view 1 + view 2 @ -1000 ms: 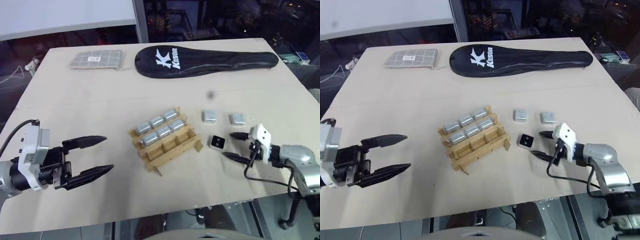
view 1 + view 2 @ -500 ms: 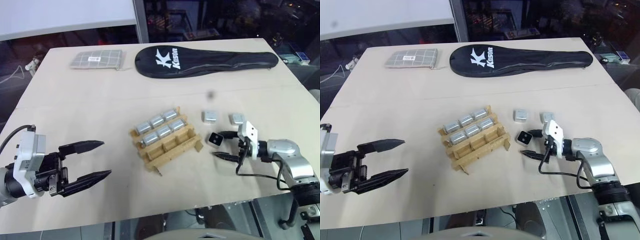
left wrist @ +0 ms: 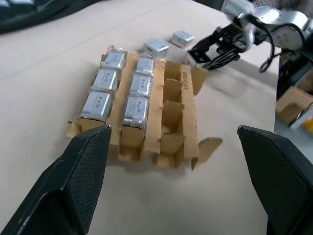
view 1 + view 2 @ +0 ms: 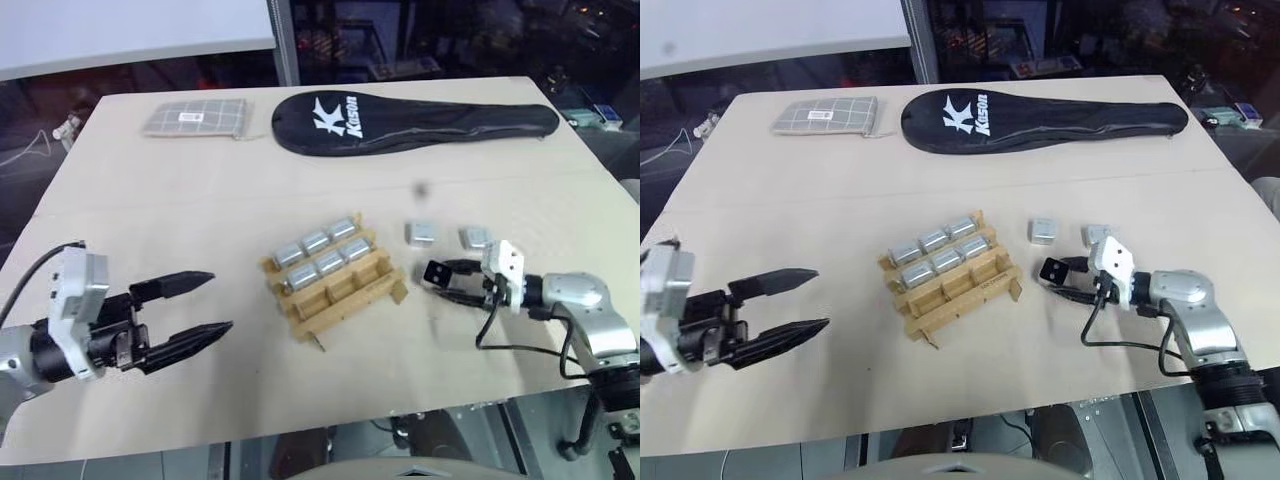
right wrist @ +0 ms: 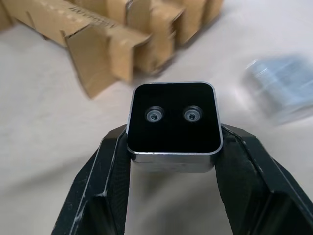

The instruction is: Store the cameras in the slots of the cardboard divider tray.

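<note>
The cardboard divider tray (image 4: 352,291) lies at the table's middle, with several silver cameras (image 4: 316,242) in its two far rows; its near row of slots (image 3: 172,106) stands empty. To the tray's right, my right gripper (image 4: 438,274) is shut on a camera (image 5: 173,118) with a black face and two small lenses, held just above the table beside the tray's right end. Two more cameras (image 4: 420,233) (image 4: 475,238) lie loose behind it. My left gripper (image 4: 218,301) hovers open at the near left, well apart from the tray, with nothing between its fingers.
A black racket cover (image 4: 410,120) lies across the far side of the table, and a grey checked pouch (image 4: 193,119) sits at the far left. The table's front edge runs close below both grippers.
My right gripper has shut on the black-faced camera and raised it off the table, shifting a little toward the tray. My left gripper edged slightly forward, still open.
</note>
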Robot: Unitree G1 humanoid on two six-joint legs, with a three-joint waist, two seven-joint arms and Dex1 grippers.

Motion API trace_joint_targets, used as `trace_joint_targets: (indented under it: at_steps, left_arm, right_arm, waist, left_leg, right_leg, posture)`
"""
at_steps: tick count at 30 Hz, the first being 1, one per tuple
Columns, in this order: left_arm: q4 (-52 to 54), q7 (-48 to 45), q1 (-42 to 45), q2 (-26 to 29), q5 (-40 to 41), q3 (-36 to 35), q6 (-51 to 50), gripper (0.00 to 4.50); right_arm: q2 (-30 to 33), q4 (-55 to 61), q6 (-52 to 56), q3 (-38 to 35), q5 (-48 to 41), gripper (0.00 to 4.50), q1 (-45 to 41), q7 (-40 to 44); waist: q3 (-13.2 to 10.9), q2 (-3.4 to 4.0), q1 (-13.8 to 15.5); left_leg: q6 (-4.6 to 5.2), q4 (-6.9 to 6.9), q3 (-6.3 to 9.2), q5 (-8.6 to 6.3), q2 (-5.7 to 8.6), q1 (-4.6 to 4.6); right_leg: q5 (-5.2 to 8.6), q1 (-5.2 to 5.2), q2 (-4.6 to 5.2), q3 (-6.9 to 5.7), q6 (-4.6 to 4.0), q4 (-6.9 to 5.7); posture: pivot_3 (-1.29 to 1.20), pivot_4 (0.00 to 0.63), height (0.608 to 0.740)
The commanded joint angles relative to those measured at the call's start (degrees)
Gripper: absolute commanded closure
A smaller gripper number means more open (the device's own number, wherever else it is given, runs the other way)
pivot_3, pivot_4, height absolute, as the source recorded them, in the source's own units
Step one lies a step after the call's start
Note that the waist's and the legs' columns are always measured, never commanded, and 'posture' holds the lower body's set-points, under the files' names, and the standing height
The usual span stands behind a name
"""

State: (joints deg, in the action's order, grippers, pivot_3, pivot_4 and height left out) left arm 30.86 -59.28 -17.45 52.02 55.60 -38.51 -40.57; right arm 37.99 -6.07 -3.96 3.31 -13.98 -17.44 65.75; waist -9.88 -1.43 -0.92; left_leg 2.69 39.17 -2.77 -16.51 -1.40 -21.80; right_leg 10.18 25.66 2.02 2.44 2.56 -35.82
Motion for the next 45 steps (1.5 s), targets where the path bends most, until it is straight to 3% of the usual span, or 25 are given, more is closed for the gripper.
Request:
trace_joint_targets:
  at_steps: [1, 5, 10, 14, 28, 32, 37, 45]
  left_arm:
    - [3.7, 9.1, 5.3, 0.0, 4.1, 5.4, -4.9, 0.22]
    - [3.3, 15.8, 14.3, -2.6, 10.8, 13.4, -9.3, 0.22]
    - [0.0, 19.4, 23.9, -5.5, 15.1, 20.9, -12.7, 0.22]
    - [-3.7, 19.7, 29.8, -4.5, 16.0, 25.2, -17.0, 0.22]
    - [-7.9, 19.4, 35.2, -5.5, 18.4, 26.4, -20.5, 0.22]
    - [-8.0, 19.1, 35.1, -5.7, 18.1, 26.3, -20.0, 1.34]
    - [-8.5, 18.1, 35.2, -5.8, 16.6, 26.3, -18.9, 3.61]
    - [-5.4, 18.1, 32.3, -7.4, 13.5, 26.1, -16.8, 3.71]
  right_arm:
    - [-0.6, 4.1, -4.9, -0.7, 1.1, 2.58, -4.9, -1.6]
    - [-3.8, 7.9, -8.6, 4.1, 6.2, 2.58, -11.7, -3.7]
    - [-9.1, 5.8, -21.8, 11.2, 15.1, 2.58, -18.6, -6.6]
    - [-12.4, 3.8, -29.9, 14.1, 18.9, 2.58, -22.2, -9.6]
    - [-14.3, 7.0, -31.9, 19.1, 19.0, 2.58, -21.6, -11.4]
    - [-14.2, 7.7, -30.8, 19.4, 18.7, 2.58, -21.4, -11.2]
    - [-13.9, 8.3, -29.3, 20.0, 18.4, 2.58, -21.1, -10.8]
    - [-12.2, 12.2, -20.4, 20.4, 16.9, 2.58, -18.6, -9.5]
  waist:
    - [0.0, 0.0, -0.1]
    - [0.0, -0.03, -0.2]
    - [0.0, -0.04, 0.0]
    - [0.0, -0.05, 0.1]
    - [0.0, -0.06, 0.0]
    - [0.0, -0.06, 0.0]
    - [0.0, -0.08, 0.0]
    - [0.0, -0.08, 0.0]
  left_leg:
    - [0.0, -0.01, 0.03, 0.0, 0.0, 0.01]
    - [-0.01, -0.01, 0.06, 0.01, 0.01, -0.01]
    - [-0.04, 0.0, 0.08, 0.02, 0.06, -0.07]
    - [-0.08, 0.03, 0.08, 0.05, 0.12, -0.11]
    - [-0.35, 0.04, 0.18, 0.21, 0.11, -0.09]
    - [-0.35, 0.04, 0.17, 0.21, 0.11, -0.09]
    - [-0.35, 0.04, 0.16, 0.21, 0.11, -0.1]
    - [-0.35, 0.03, 0.17, 0.21, 0.11, -0.11]
  right_leg:
    - [0.0, 0.01, -0.01, 0.02, 0.0, -0.04]
    - [-0.14, 0.02, -0.03, 0.03, -0.2, -0.06]
    - [-0.29, 0.01, -0.02, -0.02, -0.05, -0.05]
    - [-0.28, 0.0, 0.03, -0.04, -0.08, -0.04]
    - [-0.17, 0.0, 0.03, -0.04, -0.27, -0.06]
    - [-0.17, 0.0, 0.03, -0.04, -0.27, -0.07]
    - [-0.17, 0.0, 0.03, -0.05, -0.27, -0.06]
    - [-0.17, 0.0, 0.03, -0.04, -0.27, -0.06]
  posture:
    - [0.0, 0.15, 0.74]
    - [0.0, 0.15, 0.74]
    - [0.0, 0.15, 0.74]
    - [0.0, 0.15, 0.74]
    - [0.0, 0.15, 0.74]
    - [0.0, 0.15, 0.74]
    - [0.0, 0.15, 0.74]
    - [0.0, 0.15, 0.74]
